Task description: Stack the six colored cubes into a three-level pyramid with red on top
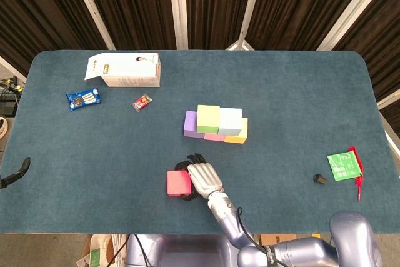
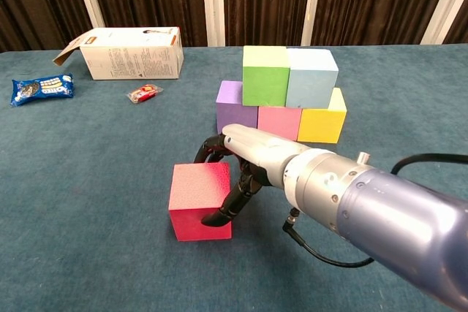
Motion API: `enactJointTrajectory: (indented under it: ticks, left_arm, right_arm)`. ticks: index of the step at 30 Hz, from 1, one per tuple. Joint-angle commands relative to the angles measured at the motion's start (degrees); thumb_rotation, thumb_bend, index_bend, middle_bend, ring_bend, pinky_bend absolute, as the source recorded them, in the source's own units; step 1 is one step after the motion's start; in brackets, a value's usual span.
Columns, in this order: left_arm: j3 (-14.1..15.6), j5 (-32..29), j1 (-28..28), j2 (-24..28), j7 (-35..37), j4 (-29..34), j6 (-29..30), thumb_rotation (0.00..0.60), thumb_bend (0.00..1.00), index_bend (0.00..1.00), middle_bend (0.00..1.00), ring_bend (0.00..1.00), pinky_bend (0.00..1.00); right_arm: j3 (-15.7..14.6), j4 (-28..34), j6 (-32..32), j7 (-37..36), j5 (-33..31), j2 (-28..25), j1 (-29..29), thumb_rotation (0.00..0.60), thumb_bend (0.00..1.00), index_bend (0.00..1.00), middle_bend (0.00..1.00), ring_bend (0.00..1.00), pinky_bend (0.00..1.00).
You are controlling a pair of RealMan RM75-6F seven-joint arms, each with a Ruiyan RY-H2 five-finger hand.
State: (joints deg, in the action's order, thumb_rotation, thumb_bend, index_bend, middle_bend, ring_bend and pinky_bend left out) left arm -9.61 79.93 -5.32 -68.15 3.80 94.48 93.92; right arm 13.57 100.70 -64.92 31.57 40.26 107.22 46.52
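Scene: While five cubes point(image 2: 281, 96) are sitting stacked in two levels mid-table point(image 1: 294, 104), right hand point(image 1: 204, 178) is working.
Fingers: curling point(image 2: 230, 206) around red cube point(image 2: 199, 200).
Red cube: resting on table near front edge.

Our right hand point(image 2: 245, 153) has a pale silver back and black fingers point(image 2: 228, 210). Behind it runs a glossy bluish-grey forearm with small screws near a lighter wrist band, and a thin black cable loops beneath.
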Motion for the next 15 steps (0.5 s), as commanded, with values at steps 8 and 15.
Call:
enactJointTrajectory:
  ticks: [8,15]
  left_arm:
    - [-0.25,0.02,0.0,-0.44,-0.27,-0.26,-0.38,0.6,0.37,0.07,0.01,0.0,0.0]
    - [-0.59,-0.02,0.06,-0.74,-0.13,-0.42,-0.38,0.6,0.37,0.08,0.02,0.0,0.0]
  right_arm:
    - [0.22,-1.66,1.02,-1.95,0.14,0.16,-0.42,0.6,0.28,0.37,0.35,0.15,0.0]
    - [0.37,-1.91,1.05,-3.16,0.62,0.02,-0.91,0.6,0.31,0.42,0.41,0.19,0.0]
